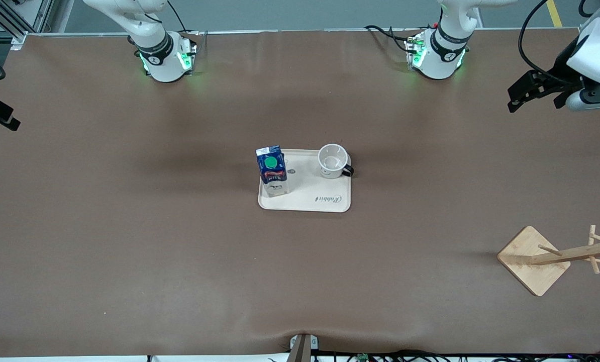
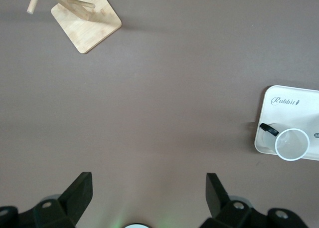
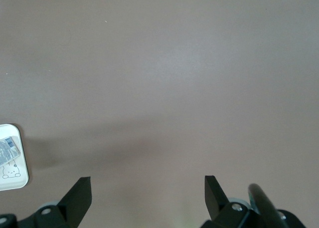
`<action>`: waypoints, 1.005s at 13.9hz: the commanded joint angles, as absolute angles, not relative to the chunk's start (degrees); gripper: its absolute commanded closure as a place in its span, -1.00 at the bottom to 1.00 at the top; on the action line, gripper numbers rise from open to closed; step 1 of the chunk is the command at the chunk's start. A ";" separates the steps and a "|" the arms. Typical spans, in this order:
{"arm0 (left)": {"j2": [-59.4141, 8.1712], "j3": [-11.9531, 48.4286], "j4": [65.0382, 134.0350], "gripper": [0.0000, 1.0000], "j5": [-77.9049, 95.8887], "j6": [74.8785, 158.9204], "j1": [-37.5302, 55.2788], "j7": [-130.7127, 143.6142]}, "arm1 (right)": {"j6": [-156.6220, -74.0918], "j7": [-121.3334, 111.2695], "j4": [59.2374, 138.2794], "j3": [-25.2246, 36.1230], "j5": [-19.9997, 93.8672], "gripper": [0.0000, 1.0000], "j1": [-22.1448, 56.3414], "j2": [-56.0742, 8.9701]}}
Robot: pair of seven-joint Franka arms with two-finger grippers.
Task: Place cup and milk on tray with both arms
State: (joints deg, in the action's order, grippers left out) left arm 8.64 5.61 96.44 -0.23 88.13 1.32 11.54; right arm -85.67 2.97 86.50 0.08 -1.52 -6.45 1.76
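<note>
The cup (image 1: 333, 161) and milk (image 1: 272, 171) stand on the tray (image 1: 325, 203) at frame centre; my left gripper (image 2: 147, 190) and right gripper (image 3: 147, 190) are wide open, empty; I should keep both high and away.

A cream tray (image 1: 307, 198) is lying mid-desk. A blue-and-white milk carton (image 1: 272, 171) and a white cup (image 1: 332, 160) are standing upright on it, apart.

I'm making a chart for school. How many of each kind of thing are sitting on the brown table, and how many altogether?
Cups: 1, the white cup on the tray
Milk cartons: 1, the milk on the tray
Trays: 1, the cream tray
Wooden racks: 1, the wooden rack, standing upright on the left arm's side of the table
Total: 4
</note>
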 commanded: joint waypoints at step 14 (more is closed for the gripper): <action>8.00 5.18 94.75 -1.00 -2.72 84.73 1.14 5.63 | -86.04 3.78 86.04 -0.62 -2.02 -1.00 -7.47 1.49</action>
State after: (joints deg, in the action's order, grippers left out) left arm 8.26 5.15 96.09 -1.05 86.01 1.21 7.40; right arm -85.86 3.05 86.50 0.11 -1.52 -6.50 1.62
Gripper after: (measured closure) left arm 0.000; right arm 0.000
